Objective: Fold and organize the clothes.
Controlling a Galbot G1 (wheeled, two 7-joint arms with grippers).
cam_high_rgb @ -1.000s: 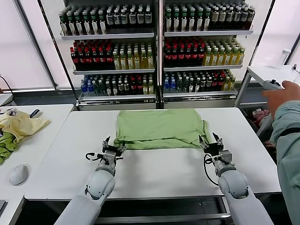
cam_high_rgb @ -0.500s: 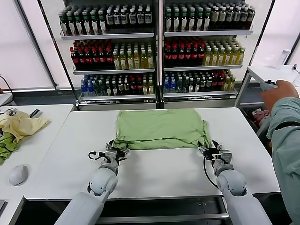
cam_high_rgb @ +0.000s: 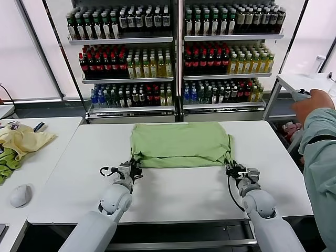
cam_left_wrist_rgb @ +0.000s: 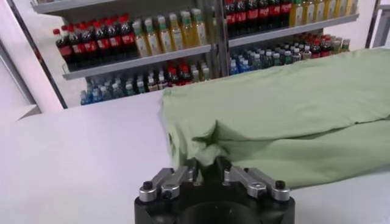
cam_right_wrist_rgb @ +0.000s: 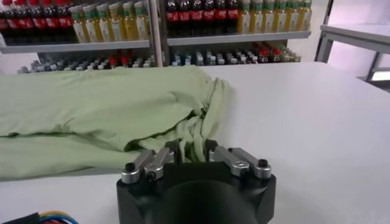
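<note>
The light green polo shirt [cam_high_rgb: 179, 144] lies partly folded on the white table [cam_high_rgb: 178, 191], back side up; its print and collar are hidden. My left gripper [cam_high_rgb: 131, 169] is shut on the shirt's near left corner, seen in the left wrist view [cam_left_wrist_rgb: 207, 163] with fabric [cam_left_wrist_rgb: 286, 115] pinched between the jaws. My right gripper [cam_high_rgb: 232, 169] is shut on the near right corner, seen in the right wrist view [cam_right_wrist_rgb: 192, 149] with bunched cloth [cam_right_wrist_rgb: 91, 112] between the jaws. Both hold the near edge low over the table.
A pale yellow garment [cam_high_rgb: 21, 139] and a darker green cloth [cam_high_rgb: 6, 163] lie on the left side table with a white mouse [cam_high_rgb: 20, 195]. Bottle shelves [cam_high_rgb: 173, 52] stand behind. A person's arm [cam_high_rgb: 317, 157] is at the right edge.
Both grippers have moved down and closed on the shirt's near edge. The person's hand has shifted slightly.
</note>
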